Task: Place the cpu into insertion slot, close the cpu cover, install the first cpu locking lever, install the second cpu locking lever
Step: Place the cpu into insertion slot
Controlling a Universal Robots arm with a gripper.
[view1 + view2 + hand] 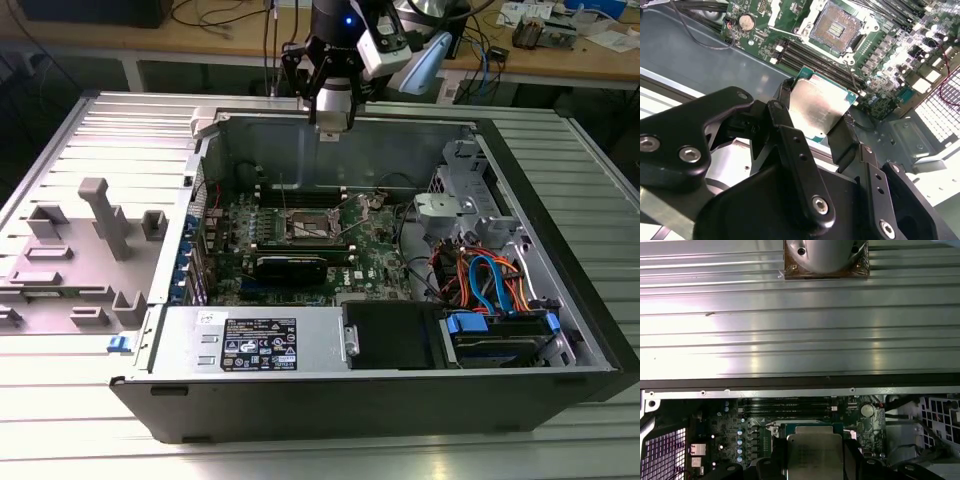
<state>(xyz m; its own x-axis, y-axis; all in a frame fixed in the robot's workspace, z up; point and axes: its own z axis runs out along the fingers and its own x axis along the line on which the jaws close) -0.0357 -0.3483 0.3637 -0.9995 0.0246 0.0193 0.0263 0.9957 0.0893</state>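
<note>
Above the far wall of the open computer case (300, 410), as the exterior view shows it, the claw (330, 112) hangs off the arm. In the second wrist view the claw (815, 119) is clamped on the cpu (820, 102), with black fingers (786, 107) pressing two opposite edges and the dull silver top facing the camera. The first wrist view shows the same grip, with the cpu (814, 455) between the fingers. The chip is in the air, well apart from the insertion slot (836, 27). The slot lies uncovered on the green motherboard (890, 65), its contact grid bare, beside the long black memory slots (810, 55). In the exterior view the slot (305, 228) sits mid-board, and the case rests on a ribbed metal surface (60, 420).
</note>
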